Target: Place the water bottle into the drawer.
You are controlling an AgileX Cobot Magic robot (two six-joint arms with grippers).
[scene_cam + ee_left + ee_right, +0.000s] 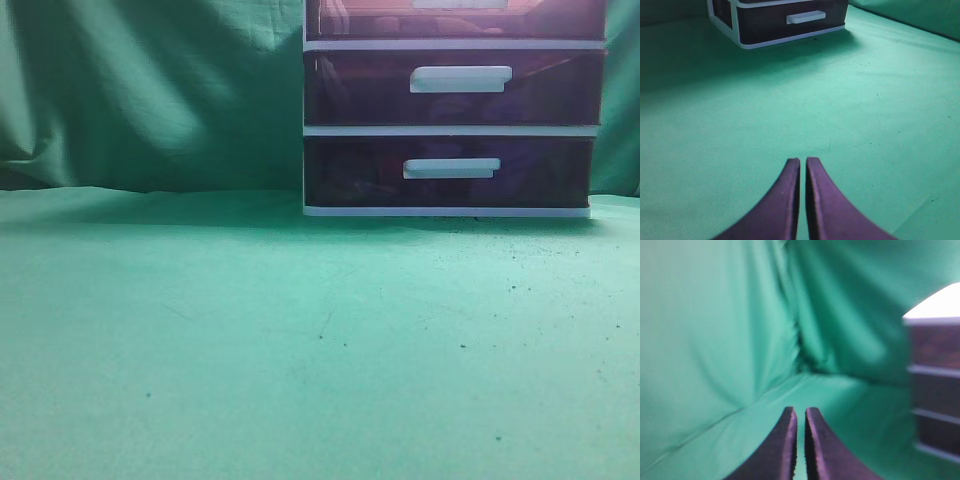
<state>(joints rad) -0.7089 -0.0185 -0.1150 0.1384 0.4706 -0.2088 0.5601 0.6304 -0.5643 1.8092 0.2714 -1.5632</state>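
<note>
No water bottle shows in any view. The drawer [360,20], the uppermost dark purple-brown one, sits at the top edge of the exterior view, cut off, its white handle [460,3] barely in frame. It looks pushed in. The right wrist view shows it blurred [935,346] at the right edge. My left gripper [803,161] is shut and empty, low over the green cloth, well in front of the cabinet. My right gripper [800,411] is shut and empty, to the left of the cabinet. Neither gripper shows in the exterior view.
The white-framed cabinet [450,211] stands at the back right on the green cloth, with the two lower drawers [350,90] [350,170] shut. The lowest drawer [765,22] shows in the left wrist view. A green curtain [150,90] hangs behind.
</note>
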